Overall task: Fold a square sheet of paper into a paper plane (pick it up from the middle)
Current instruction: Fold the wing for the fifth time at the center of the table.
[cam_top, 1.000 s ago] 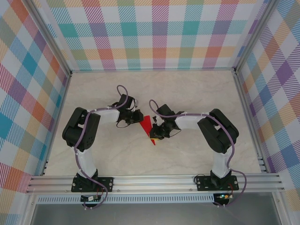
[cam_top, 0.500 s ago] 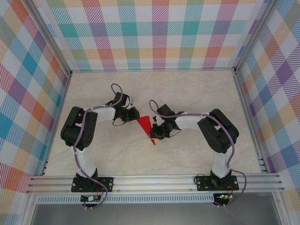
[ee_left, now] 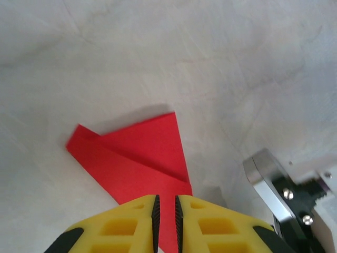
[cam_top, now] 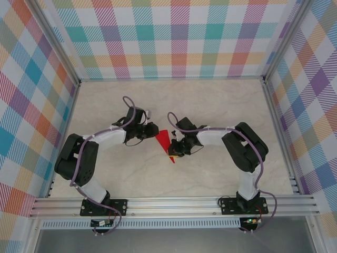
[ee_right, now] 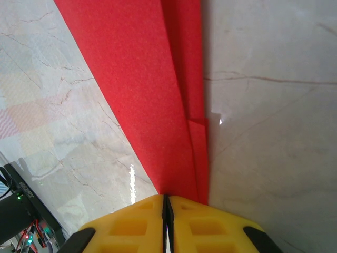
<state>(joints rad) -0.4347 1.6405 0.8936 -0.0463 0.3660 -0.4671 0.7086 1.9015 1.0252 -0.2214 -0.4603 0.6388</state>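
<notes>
Paper plane point(cam_top: 164, 141), red and creased, near the middle of the marble table point(cam_top: 221, 105), between the two grippers. Right gripper point(ee_right: 166, 198) clamped tight on the paper toward its narrow end. Left gripper point(ee_left: 166, 200) at the wide end, jaws almost together, red in the slit; grip there impossible to tell.

Pale marble table point(cam_top: 210, 105) ringed by pastel plaid walls point(cam_top: 179, 37)
</notes>
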